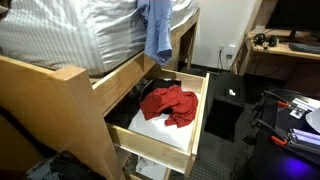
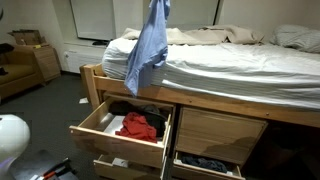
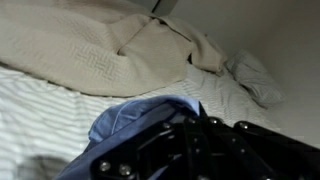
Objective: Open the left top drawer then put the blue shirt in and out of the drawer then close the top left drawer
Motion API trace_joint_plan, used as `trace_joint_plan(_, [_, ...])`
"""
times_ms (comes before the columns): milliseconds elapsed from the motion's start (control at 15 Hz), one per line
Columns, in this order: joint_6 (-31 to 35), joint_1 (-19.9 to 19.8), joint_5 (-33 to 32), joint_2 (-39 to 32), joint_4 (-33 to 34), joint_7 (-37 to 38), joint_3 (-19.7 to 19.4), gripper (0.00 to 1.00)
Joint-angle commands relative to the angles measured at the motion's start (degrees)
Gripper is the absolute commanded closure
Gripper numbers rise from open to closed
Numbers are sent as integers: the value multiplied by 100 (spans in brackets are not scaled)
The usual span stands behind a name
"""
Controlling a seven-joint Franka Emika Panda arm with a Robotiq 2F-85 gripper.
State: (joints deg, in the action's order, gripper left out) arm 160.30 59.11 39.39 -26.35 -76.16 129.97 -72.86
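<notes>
The blue shirt (image 1: 157, 32) hangs high above the bed's edge in both exterior views (image 2: 148, 48), held from its top; the gripper itself is out of frame there. In the wrist view my black gripper (image 3: 190, 128) is shut on the blue shirt (image 3: 130, 125), which bunches at the fingers over the striped sheet. The top left drawer (image 1: 196, 125) is pulled open below, holding a red garment (image 1: 168, 104) and a dark item. It also shows in an exterior view (image 2: 115, 140) with the red garment (image 2: 138, 126) inside.
The bed (image 2: 230, 70) carries a striped sheet, a beige blanket (image 3: 100, 50) and a pillow (image 3: 255, 75). Lower drawers (image 2: 205, 162) stand partly open. A black box (image 1: 228, 105) and a desk (image 1: 285, 50) stand beside the bed.
</notes>
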Motion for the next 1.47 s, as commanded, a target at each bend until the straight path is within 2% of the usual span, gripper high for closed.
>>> trace_joint_plan(0, [-178,-883,-20,-702,1457,914,-157,100])
trace_joint_plan(200, [-322,-1292,-211,-1024,2470,1684,-467,100])
trace_joint_plan(267, [-221,-1585,-1139,-781,2754,2280,23,100])
trace_joint_plan(333, [-300,-1765,-1475,-817,3111,2593,99,100])
trace_joint_plan(400, [-437,-1614,-246,-1232,3280,1997,-726,100])
trace_joint_plan(467, [-444,-1787,-306,-1216,3489,2008,-615,100])
trace_joint_plan(533, [-451,-1968,-523,-1137,3712,2158,-314,100])
trace_joint_plan(667, [-221,-2164,-57,-928,3735,1589,449,100])
trace_joint_plan(733, [-117,-2363,362,-833,3674,1180,1037,100])
trace_joint_plan(867, [-101,-2740,1423,-876,3573,210,1808,100])
trace_joint_plan(1067, [-660,-3565,2702,-1006,3619,-1015,3031,100])
trace_joint_plan(1133, [-949,-3703,2864,-1122,3535,-1147,3155,100])
trace_joint_plan(1200, [-1121,-3711,2700,-1285,3401,-1116,3042,100])
trace_joint_plan(1267, [-1048,-3718,2527,-1510,3372,-1198,2976,100])
trace_joint_plan(1400, [-1000,-3774,2597,-1845,3287,-1492,3115,100])
